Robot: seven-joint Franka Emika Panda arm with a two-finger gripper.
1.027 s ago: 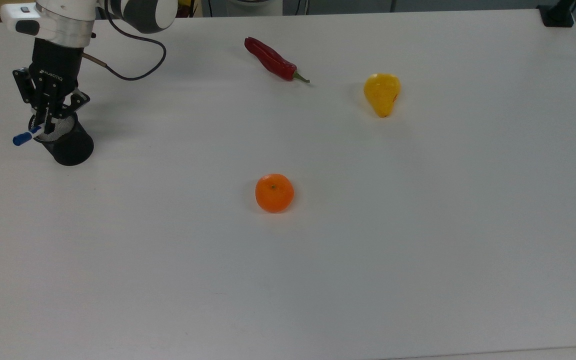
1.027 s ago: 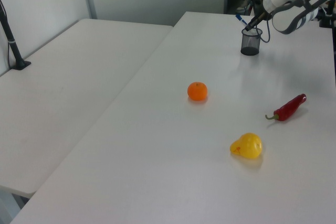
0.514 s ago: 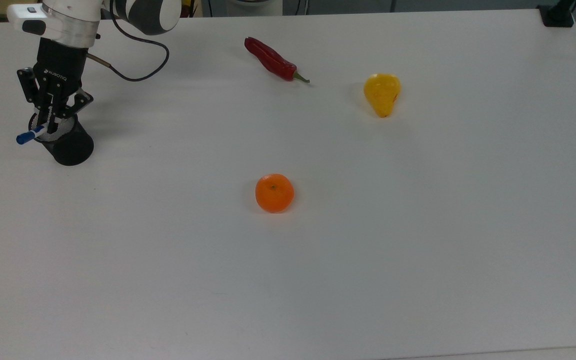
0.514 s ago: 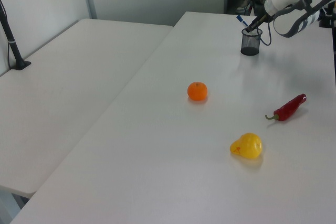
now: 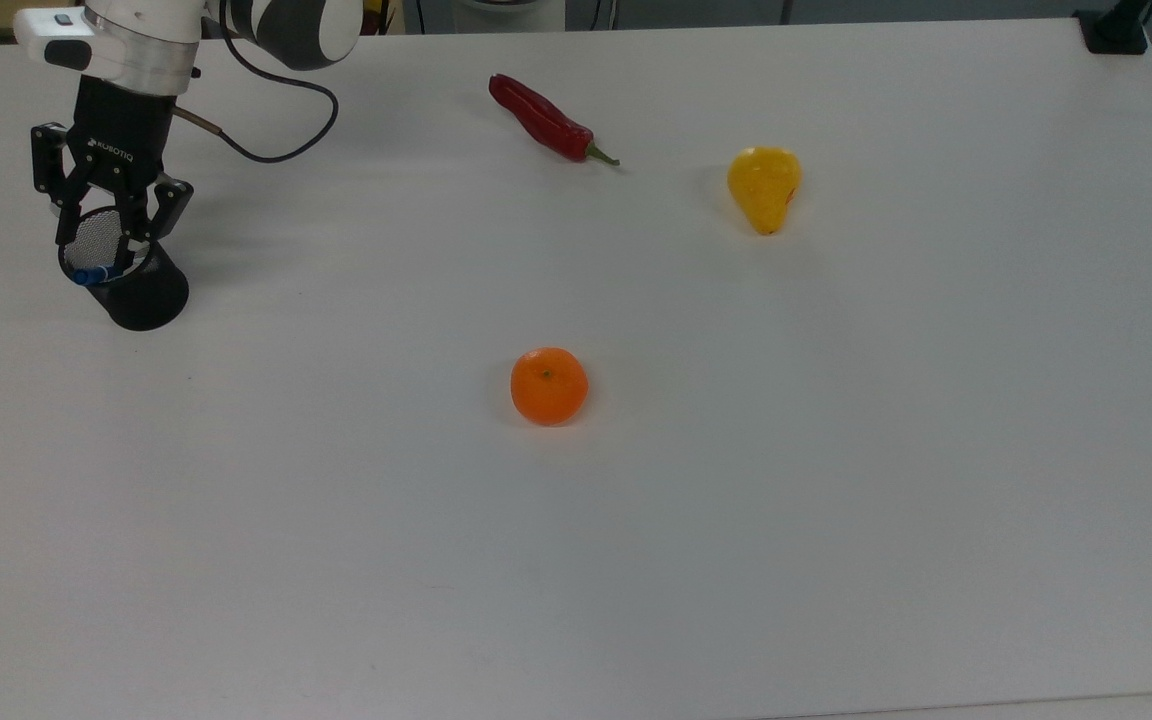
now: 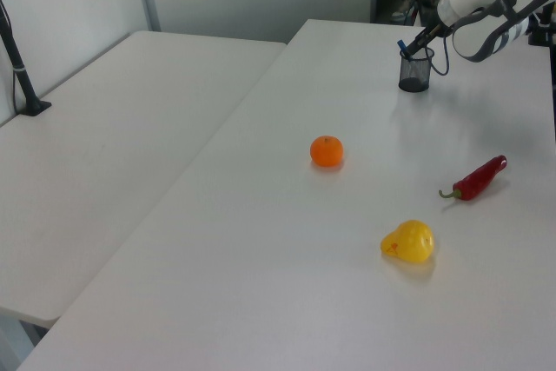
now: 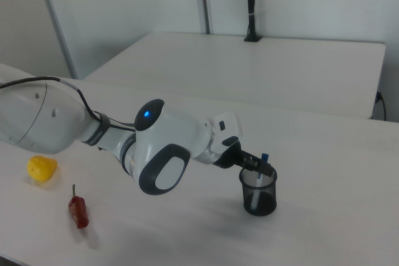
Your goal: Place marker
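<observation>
slim marker [image 5: 93, 274] stands inside round mesh cup [image 5: 136, 290].

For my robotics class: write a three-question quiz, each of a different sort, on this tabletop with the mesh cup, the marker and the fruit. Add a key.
1. True or false: the slim white marker with a blue cap lies flat on the white table.
2. Multiple choice: in the top view, what is nearest the round orange mandarin? A) the black mesh pen cup B) the red chili pepper C) the yellow pear-shaped fruit
3. Fill in: the end effector, fingers spread, hovers above the ____.

Key
1. False: it stands in the cup, its blue cap poking above the rim.
2. B
3. black mesh pen cup
</observation>
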